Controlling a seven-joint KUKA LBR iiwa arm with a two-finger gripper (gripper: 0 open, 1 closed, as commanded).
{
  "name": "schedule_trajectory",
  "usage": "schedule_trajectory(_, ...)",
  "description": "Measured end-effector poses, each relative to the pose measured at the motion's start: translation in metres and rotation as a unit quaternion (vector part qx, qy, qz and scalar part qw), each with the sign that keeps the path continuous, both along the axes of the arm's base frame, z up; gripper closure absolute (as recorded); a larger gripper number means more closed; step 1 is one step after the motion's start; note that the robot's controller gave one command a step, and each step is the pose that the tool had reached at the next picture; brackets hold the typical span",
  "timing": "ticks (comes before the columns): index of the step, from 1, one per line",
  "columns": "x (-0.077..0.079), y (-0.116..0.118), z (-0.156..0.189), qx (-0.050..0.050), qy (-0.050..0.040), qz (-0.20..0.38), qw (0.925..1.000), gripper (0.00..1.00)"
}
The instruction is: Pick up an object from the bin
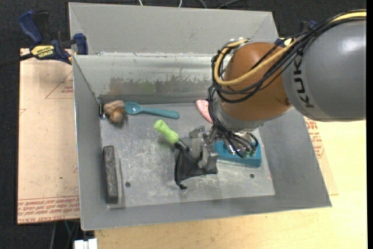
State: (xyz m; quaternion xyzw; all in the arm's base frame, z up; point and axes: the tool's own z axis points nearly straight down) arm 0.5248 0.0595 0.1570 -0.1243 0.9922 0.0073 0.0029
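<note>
The arm [338,73] reaches in from 3 o'clock, its orange cover [253,81] and cables hanging over the right half of the grey metal bin [87,125]; the gripper [201,153] sits low, close to the middle of the bin floor; whether it is wide or narrow cannot be told. Right at its 6 o'clock lies a black crumpled thing [189,169], dark and angular, touching the gripper's tip; whether it is gripped cannot be told either. At the gripper's 3 o'clock a flat blue piece [242,157] lies partly under the wrist; at its 10 o'clock, just beside it, lies a yellow-green stick [166,131]. Toward 11 o'clock a teal spoon [148,111] lies near the far wall, a tan lump [115,112] at its bowl end; a pink thing [202,108] peeks out at 12 o'clock; a dark grey bar [109,174] lies well apart at 9 o'clock, along the left wall.
</note>
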Motion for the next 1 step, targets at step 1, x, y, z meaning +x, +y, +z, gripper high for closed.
schedule_trajectory(1,-0.002,0.0017,0.0335,0.0,0.0003,-0.014,0.9999,1.0)
